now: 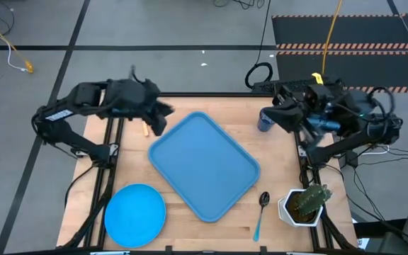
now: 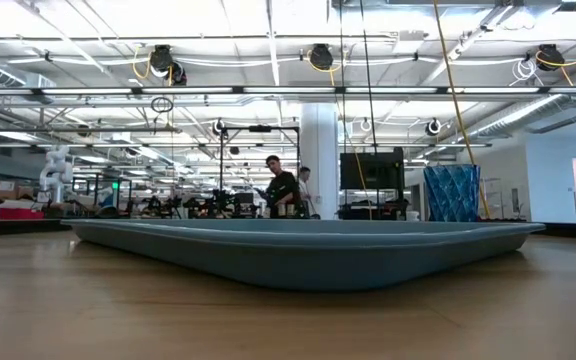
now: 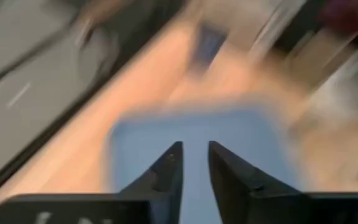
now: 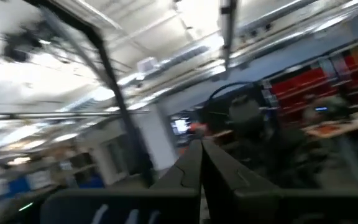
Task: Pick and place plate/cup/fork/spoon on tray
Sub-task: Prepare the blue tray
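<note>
The blue tray [image 1: 204, 166] lies slantwise at the table's middle and also shows in the low view [image 2: 298, 250]. The round blue plate [image 1: 134, 214] lies at the near left. The spoon [image 1: 261, 211] lies near the tray's right corner. The dark blue cup [image 1: 264, 122] stands at the far right, beside my right gripper [image 1: 273, 117], which is shut and empty [image 4: 201, 149] and points up into the room. My left gripper [image 1: 161, 122] hovers over the tray's far left corner, slightly open and empty [image 3: 194, 149]. A piece of the fork's orange handle [image 1: 145, 129] shows beside it.
A white pot with a cactus [image 1: 304, 205] stands at the near right corner. Bare wood lies between the plate and the tray. A person [image 2: 283, 190] stands in the room far behind the table.
</note>
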`<control>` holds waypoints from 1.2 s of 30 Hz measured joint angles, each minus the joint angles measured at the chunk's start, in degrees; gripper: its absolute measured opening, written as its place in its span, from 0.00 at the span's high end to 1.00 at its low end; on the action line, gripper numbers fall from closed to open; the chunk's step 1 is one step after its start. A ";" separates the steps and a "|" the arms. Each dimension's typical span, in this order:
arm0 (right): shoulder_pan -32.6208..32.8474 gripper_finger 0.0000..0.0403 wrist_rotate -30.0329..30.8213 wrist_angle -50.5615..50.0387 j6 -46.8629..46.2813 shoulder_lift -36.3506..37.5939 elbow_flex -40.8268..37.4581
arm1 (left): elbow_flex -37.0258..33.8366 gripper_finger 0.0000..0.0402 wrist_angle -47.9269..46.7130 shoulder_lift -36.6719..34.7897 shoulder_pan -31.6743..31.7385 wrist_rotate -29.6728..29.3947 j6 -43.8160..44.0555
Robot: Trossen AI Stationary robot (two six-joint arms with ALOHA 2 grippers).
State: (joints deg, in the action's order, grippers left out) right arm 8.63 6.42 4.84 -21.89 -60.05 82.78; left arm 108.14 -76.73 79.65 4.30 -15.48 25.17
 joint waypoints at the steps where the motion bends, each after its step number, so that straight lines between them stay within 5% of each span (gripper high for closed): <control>1: -0.28 1.00 1.10 -0.01 0.53 -0.07 -0.15 | -0.35 0.75 -5.20 0.82 1.29 0.01 0.36; 5: -2.02 1.00 3.96 0.90 1.53 -0.25 -0.83 | -5.81 0.62 -13.60 3.27 6.31 1.41 1.90; 12: -3.41 0.97 4.16 0.72 -4.59 -1.40 -4.43 | -21.97 0.52 0.44 4.88 13.19 9.05 -7.54; 19: -3.33 0.88 4.33 0.92 -10.58 -1.49 -7.62 | -32.05 0.49 7.66 11.08 18.33 9.13 -11.39; 28: -3.40 0.76 6.17 1.04 -12.48 -1.64 -7.95 | -36.49 0.48 10.77 20.82 20.50 12.23 -12.00; 36: -3.33 0.70 5.96 0.94 -13.27 -1.64 -7.95 | -36.49 0.48 15.57 20.60 20.79 12.45 -8.69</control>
State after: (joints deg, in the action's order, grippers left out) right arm 5.30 12.38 5.78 -35.16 -61.69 74.83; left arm 71.66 -61.16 100.25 25.08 -3.03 16.47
